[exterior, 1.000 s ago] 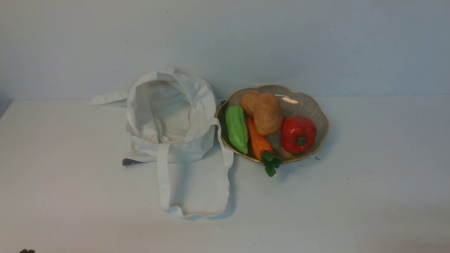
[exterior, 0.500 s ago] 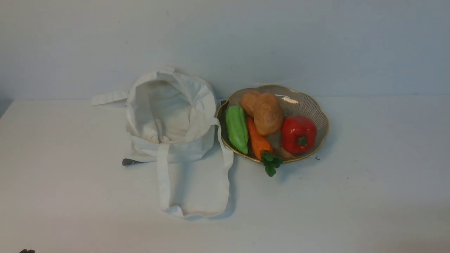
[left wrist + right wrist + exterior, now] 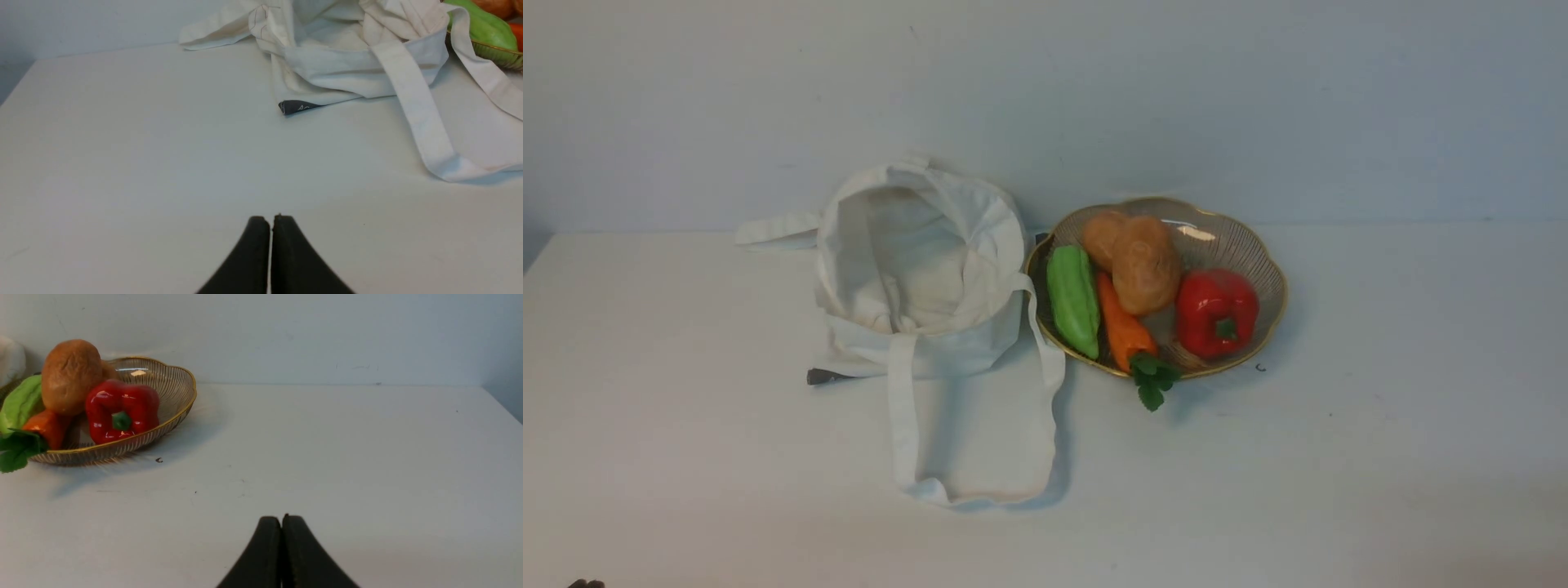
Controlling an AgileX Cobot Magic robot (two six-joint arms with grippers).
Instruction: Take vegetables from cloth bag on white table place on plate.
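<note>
The off-white cloth bag [image 3: 923,269] lies open on the white table [image 3: 1380,425]; nothing shows inside it. It also shows in the left wrist view [image 3: 351,53]. The scalloped gold-rimmed plate [image 3: 1250,245] stands right of the bag and holds two tan potatoes [image 3: 1145,265], one partly hidden behind the other [image 3: 1101,237]. The front potato [image 3: 71,375] and plate [image 3: 171,388] show in the right wrist view. My left gripper [image 3: 271,220] is shut and empty, low over bare table short of the bag. My right gripper [image 3: 281,520] is shut and empty, over bare table beside the plate.
The plate also holds a red bell pepper [image 3: 1215,312], an orange carrot with green leaves [image 3: 1123,331] and a green vegetable [image 3: 1073,298]. The bag's strap loop [image 3: 972,457] lies toward the front. A dark label [image 3: 296,107] sticks out under the bag. A wall stands behind.
</note>
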